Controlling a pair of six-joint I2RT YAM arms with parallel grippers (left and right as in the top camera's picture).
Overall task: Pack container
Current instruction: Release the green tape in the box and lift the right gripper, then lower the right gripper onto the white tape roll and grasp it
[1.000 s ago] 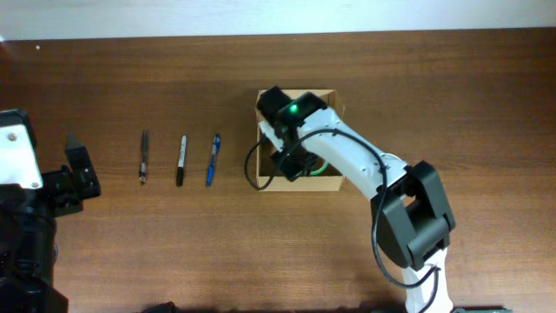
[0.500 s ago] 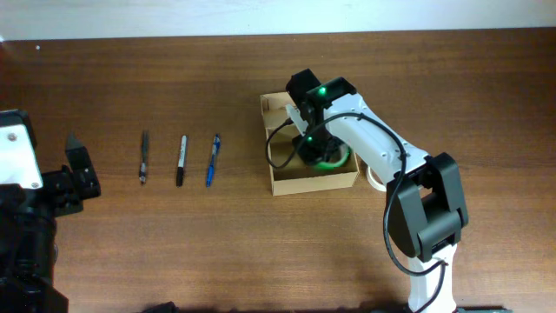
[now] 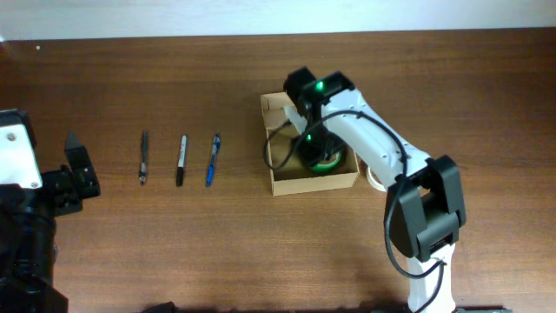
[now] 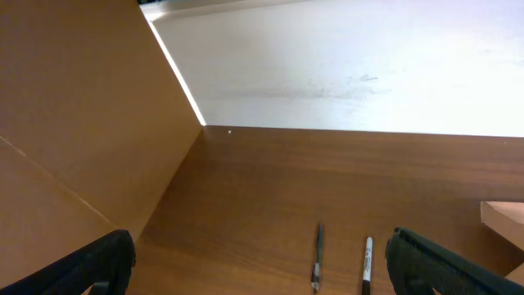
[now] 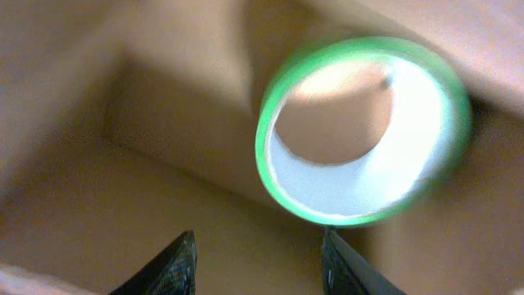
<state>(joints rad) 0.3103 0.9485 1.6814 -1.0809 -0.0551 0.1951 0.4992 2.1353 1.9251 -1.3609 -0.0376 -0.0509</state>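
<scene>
The container [image 3: 313, 184] is an open tan cardboard box at the table's middle. A green tape roll [image 3: 327, 163] lies inside it at the right. My right gripper [image 3: 309, 144] reaches down into the box. In the right wrist view its fingers [image 5: 258, 266] are open and empty, with the green tape roll [image 5: 274, 115] just beyond the tips against the box's inner wall [image 5: 123, 188]. My left gripper [image 3: 78, 165] is open and empty at the far left, and its fingers [image 4: 274, 270] are wide apart above the bare table.
Three pens lie in a row left of the box: a dark one [image 3: 143, 156], a black-and-white marker [image 3: 182, 159] and a blue one [image 3: 212, 159]. Two of them show in the left wrist view [image 4: 317, 260] [image 4: 367, 264]. A white round thing [image 3: 376, 180] shows partly under my right arm.
My right arm swung to the right over the box. The box slid a little to the right and turned slightly. The left arm has not moved.
</scene>
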